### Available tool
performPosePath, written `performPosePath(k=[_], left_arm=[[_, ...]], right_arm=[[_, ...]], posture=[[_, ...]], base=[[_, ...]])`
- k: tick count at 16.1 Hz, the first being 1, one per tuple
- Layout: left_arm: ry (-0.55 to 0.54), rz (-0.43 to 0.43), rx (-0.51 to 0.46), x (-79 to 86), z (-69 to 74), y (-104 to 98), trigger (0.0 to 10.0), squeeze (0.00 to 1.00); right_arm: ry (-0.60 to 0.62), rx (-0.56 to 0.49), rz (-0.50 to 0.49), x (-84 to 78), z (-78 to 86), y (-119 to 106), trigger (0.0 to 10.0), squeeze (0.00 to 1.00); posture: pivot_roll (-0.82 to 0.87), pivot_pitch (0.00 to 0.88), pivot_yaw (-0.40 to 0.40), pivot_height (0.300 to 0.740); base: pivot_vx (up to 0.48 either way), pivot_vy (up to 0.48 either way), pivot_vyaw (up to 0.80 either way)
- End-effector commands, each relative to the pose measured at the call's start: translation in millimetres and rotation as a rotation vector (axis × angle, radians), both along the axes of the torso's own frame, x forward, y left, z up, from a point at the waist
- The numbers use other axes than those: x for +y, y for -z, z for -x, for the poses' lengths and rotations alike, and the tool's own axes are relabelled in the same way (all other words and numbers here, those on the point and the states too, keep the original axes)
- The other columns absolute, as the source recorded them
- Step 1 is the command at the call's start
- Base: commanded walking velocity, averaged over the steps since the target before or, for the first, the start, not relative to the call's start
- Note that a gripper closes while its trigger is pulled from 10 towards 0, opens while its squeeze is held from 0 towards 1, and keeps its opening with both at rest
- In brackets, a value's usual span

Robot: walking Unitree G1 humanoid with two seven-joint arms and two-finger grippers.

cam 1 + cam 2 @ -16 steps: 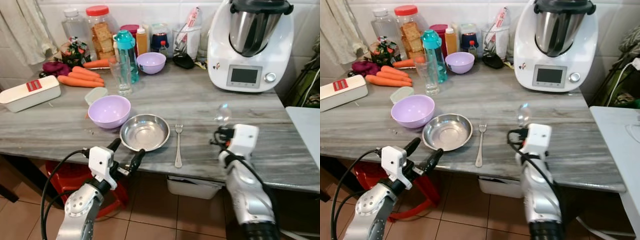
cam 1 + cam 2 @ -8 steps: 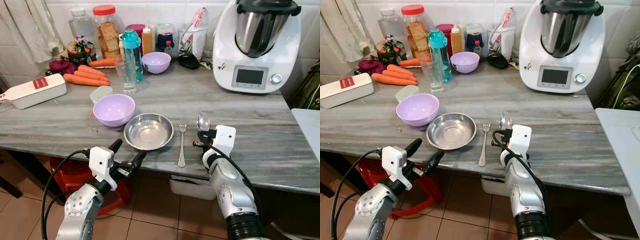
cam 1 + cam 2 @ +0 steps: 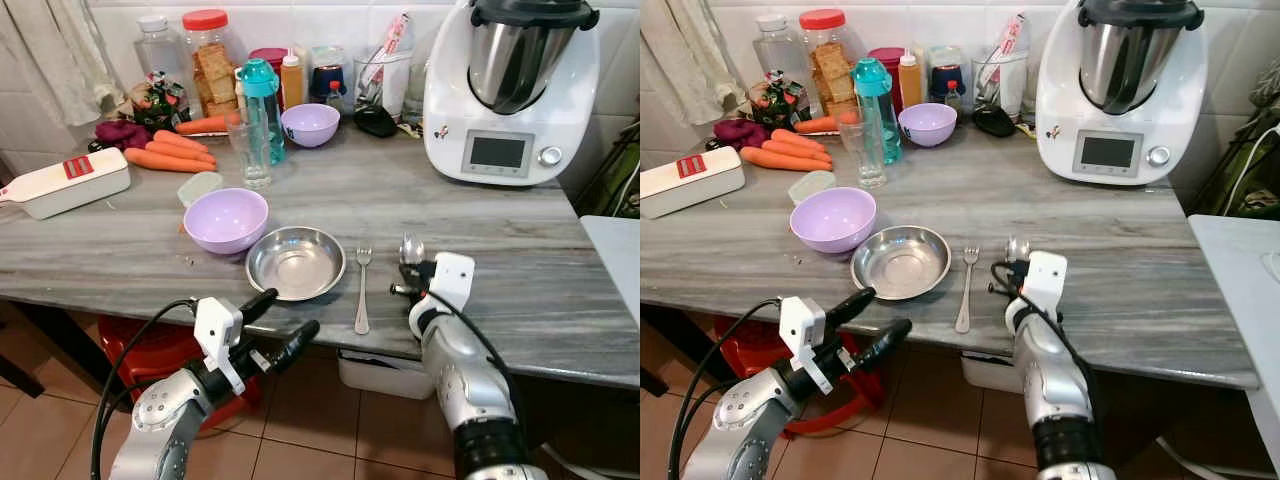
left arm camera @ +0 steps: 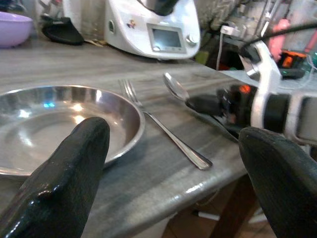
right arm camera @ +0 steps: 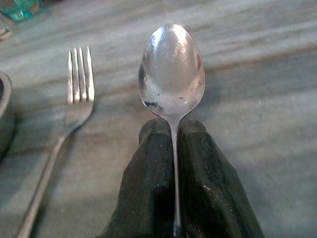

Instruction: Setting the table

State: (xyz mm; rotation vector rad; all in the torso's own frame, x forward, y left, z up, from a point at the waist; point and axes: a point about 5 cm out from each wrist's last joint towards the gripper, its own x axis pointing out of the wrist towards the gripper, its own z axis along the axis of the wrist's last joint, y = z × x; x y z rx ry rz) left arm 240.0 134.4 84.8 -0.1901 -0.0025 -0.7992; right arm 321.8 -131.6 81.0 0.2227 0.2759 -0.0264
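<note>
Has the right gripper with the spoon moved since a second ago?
Yes. The right gripper carried the spoon leftward, closer to the fork.

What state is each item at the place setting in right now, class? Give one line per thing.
spoon: clamped by its handle, bowl facing up, beside the fork
fork: lying flat, tines away from the robot
steel plate: empty, upright
purple bowl: upright
right gripper: shut on spoon
left gripper: open, holding nothing

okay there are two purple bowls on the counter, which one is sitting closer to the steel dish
The larger purple bowl, right beside the steel dish near the counter's front. The smaller purple bowl stands far back among the bottles by the wall.
</note>
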Motion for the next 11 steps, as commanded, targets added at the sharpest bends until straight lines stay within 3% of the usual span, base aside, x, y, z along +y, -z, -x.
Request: performPosePath(k=[1, 11], left_arm=[[0.016, -0.01, -0.01, 1.1, 1.3, -3, 10.0, 0.0], [0.051, -0.031, -0.002, -2.4, 3.7, 1, 10.0, 0.0]], right_arm=[[-0.006, 0.0, -0.011, 2.8, -3.3, -2, 10.0, 0.0], [-0.055, 0.026, -0.04, 15.8, -9.4, 2, 10.0, 0.0]], posture=[[-0.01, 0.0, 0.044, 0.74], [-0.01, 0.0, 0.041, 0.74]], base=[[0.0, 0.0, 0.0], [0.0, 0.0, 0.0]])
